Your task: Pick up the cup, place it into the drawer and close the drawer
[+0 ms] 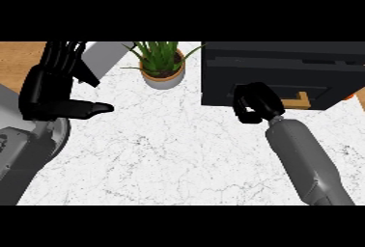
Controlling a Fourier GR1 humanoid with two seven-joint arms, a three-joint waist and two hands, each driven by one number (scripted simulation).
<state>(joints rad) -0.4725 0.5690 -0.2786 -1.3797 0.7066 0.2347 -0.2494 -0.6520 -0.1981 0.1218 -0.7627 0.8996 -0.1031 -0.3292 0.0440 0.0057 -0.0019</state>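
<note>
While the right hand [255, 102] curls empty against the drawer [285, 72] front, the left hand [51, 82] rests open, left of the plant [162, 62].

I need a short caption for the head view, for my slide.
Right hand curled at the dark drawer unit; left hand open beside a potted plant.

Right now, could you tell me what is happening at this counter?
The robot's right hand is at the front of the dark drawer unit, fingers curled, beside its tan handle. No cup shows anywhere in view, so it may already be inside or hidden by the hand. The left hand rests open at the left edge, fingers up. A potted plant stands on the white marble counter.
</note>
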